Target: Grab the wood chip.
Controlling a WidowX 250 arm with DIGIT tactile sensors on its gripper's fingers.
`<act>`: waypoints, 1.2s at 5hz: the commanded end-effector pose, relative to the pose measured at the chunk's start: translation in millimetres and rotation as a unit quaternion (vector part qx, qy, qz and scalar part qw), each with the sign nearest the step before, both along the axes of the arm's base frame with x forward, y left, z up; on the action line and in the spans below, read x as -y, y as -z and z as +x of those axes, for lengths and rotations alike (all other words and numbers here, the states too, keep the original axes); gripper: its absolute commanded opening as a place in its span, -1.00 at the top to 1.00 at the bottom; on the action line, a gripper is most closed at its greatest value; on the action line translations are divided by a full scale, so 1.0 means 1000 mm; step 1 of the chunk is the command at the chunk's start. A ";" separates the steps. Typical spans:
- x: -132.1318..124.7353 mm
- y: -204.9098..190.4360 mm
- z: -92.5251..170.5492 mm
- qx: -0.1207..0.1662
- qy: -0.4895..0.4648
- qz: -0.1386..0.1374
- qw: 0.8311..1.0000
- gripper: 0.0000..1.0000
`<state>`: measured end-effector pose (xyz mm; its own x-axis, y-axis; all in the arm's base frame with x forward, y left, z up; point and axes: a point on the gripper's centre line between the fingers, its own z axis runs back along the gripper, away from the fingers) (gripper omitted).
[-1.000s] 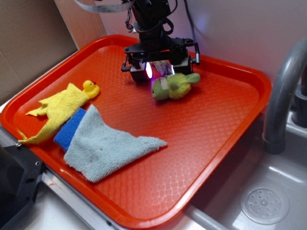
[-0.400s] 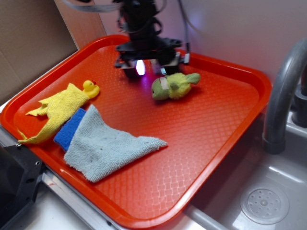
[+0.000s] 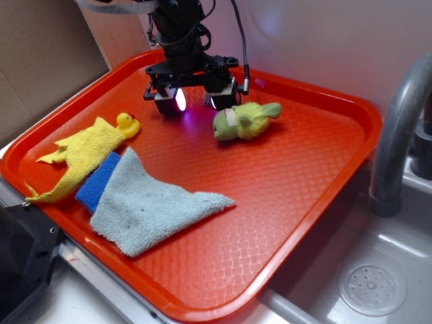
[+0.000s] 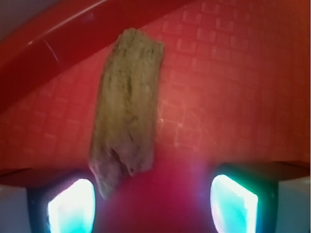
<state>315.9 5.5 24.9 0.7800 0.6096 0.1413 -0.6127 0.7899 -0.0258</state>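
Observation:
In the wrist view the wood chip [image 4: 126, 111], a rough grey-brown elongated piece, lies on the red tray [image 4: 233, 82] near its raised rim. Its near end reaches down beside the left fingertip. My gripper [image 4: 153, 204] is open, its two lit fingers wide apart with nothing clamped between them. From the exterior view, the gripper [image 3: 196, 101] hovers low over the far part of the tray [image 3: 317, 94], just left of the green plush toy. The chip is hidden there behind the gripper.
A green-yellow plush toy [image 3: 244, 120] lies right of the gripper. A yellow duck cloth [image 3: 88, 152], a blue sponge [image 3: 98, 182] and a grey-blue towel [image 3: 152, 206] lie at the tray's left front. A grey faucet [image 3: 398, 128] and sink drain [image 3: 371, 289] are at the right.
The gripper has slid left along the far side of the tray, away from the green plush toy. The other things have not moved.

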 end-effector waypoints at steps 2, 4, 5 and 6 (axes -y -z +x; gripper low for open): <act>-0.004 -0.024 0.027 0.017 -0.002 -0.003 1.000 -1.00; -0.003 -0.029 0.038 0.020 -0.001 -0.007 1.000 -1.00; -0.013 -0.024 0.045 0.020 -0.014 0.004 1.000 -1.00; -0.017 -0.022 0.050 0.021 -0.020 0.007 1.000 -1.00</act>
<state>346.7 5.4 22.3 0.7946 0.5962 0.1146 -0.6013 0.7989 0.0127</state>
